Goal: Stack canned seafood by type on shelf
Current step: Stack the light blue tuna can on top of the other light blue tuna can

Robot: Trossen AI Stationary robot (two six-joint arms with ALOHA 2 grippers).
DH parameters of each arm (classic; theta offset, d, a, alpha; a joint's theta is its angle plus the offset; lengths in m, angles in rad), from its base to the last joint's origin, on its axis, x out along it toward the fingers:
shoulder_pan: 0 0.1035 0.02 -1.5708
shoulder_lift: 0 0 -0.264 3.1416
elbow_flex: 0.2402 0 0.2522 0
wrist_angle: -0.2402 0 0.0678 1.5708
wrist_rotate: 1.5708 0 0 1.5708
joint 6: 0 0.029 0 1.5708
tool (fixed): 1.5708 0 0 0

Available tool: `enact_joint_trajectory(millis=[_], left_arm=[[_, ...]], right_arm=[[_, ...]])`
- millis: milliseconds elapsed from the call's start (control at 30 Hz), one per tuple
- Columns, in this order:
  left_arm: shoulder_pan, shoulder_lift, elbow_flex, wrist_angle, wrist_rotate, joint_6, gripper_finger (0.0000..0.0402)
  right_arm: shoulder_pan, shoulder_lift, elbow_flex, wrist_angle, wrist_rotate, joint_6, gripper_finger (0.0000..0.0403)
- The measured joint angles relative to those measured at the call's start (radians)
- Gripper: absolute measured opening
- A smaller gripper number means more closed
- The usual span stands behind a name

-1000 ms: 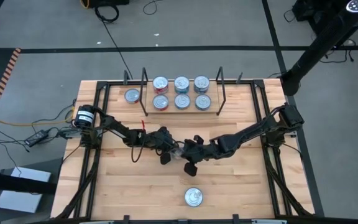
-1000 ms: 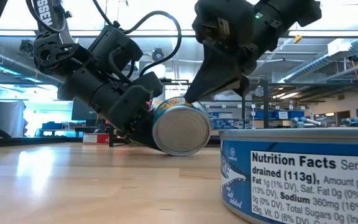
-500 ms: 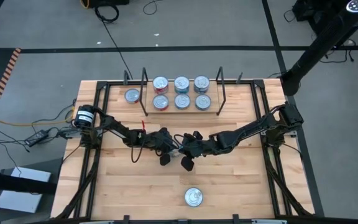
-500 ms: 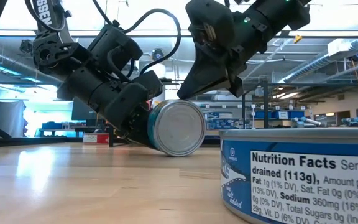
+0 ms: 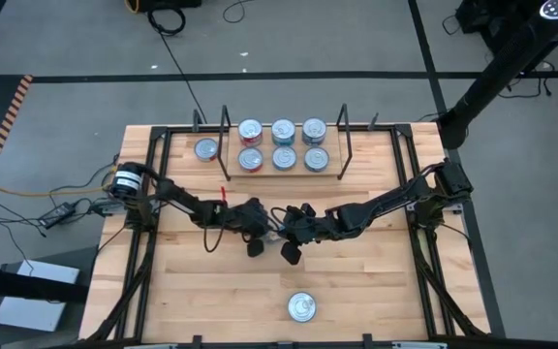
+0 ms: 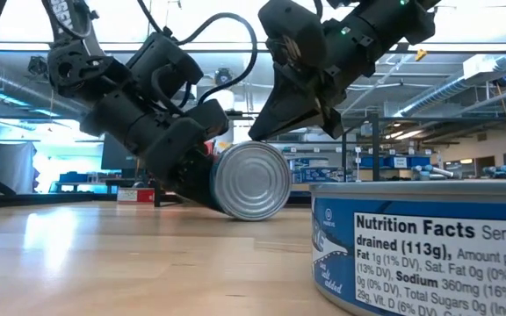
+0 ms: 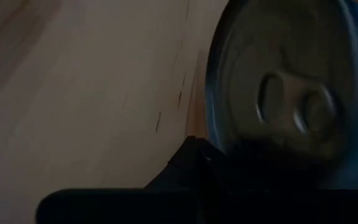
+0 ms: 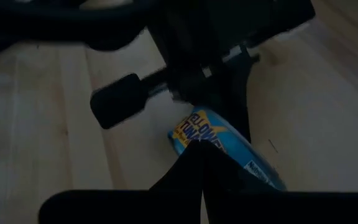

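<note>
One tin of canned seafood [image 6: 251, 180], blue-labelled, stands on its rim at the table's middle, plain bottom toward the near edge. My left gripper [image 6: 198, 174], shut, is at its pull-tab lid [image 7: 291, 106] from the left. My right gripper [image 6: 266, 132], shut, comes down on it from the right. The shelf [image 5: 284, 176] at the far edge carries several tins [image 5: 283, 145] in two rows on its board. One tin [image 5: 206, 149] sits flat on the table left of the shelf. Another [image 5: 301, 307] sits flat near the front edge. My left gripper rests its shut fingers [image 7: 194, 158] against the lower edge of the tin's lid [image 7: 229, 143], slanting down from the table's left. The tin stands on its rim against them. My right gripper sets its shut fingertips [image 8: 201, 158] on the tin's blue side wall [image 8: 219, 146], at the top, slanting down from the right.
The near tin [image 6: 420, 246] fills the low view's right corner. Black wire end frames [image 5: 226, 145] [image 5: 343, 145] flank the shelf. Bare wood lies between the two arms and the near tin.
The tin has tipped from a slant, with its label showing on top, to upright on its rim, flat bottom squarely toward the near edge. My right gripper has shifted a little toward the table's left, over the tin's top. Both grippers stay shut.
</note>
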Motion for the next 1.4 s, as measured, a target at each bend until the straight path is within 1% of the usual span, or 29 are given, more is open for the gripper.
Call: enact_joint_trajectory(millis=[100,233,367,500,633,700,767,967,1133,1267,1400], left_arm=[[0.0,-0.045,-0.002,-0.081,-0.001,0.004,0.0005],[0.0,-0.154,-0.006,-0.222,-0.029,0.049,0.0005],[-0.003,-0.26,-0.006,-0.357,-0.04,0.051,0.0005],[-0.024,-0.326,-0.005,-0.394,-0.023,0.051,0.0005],[-0.034,-0.331,-0.006,-0.367,-0.022,0.051,0.0005],[-0.034,-0.323,-0.005,-0.319,-0.022,0.047,0.0005],[-0.034,-0.321,-0.005,-0.305,-0.022,0.047,0.0005],[-0.034,-0.321,-0.005,-0.235,-0.053,0.047,0.0005],[-0.034,-0.321,0.005,-0.232,-0.071,0.015,0.0017],[-0.034,-0.321,0.017,-0.229,-0.071,-0.063,0.004],[-0.034,-0.321,0.017,-0.236,-0.071,-0.088,0.0069]], right_arm=[[0.0,0.001,0.0,0.005,0.012,-0.002,0.0009],[0.0,-0.003,0.0,0.006,0.016,-0.008,0.0009],[0.0,-0.034,-0.001,-0.01,0.024,-0.01,0.0009],[0.011,-0.069,0.0,-0.054,0.003,-0.052,0.0009],[0.019,-0.059,0.0,-0.079,-0.063,-0.115,0.0009],[0.014,-0.039,-0.005,-0.096,-0.08,-0.114,0.0009],[0.004,-0.011,-0.008,-0.124,-0.079,-0.097,0.0009],[-0.002,0.0,-0.007,-0.119,-0.003,-0.053,0.0009],[-0.002,-0.005,-0.007,-0.101,0.005,-0.053,0.0013],[-0.006,-0.005,-0.006,-0.104,0.012,-0.039,0.003],[-0.006,-0.005,-0.006,-0.116,0.05,-0.05,0.0063]])
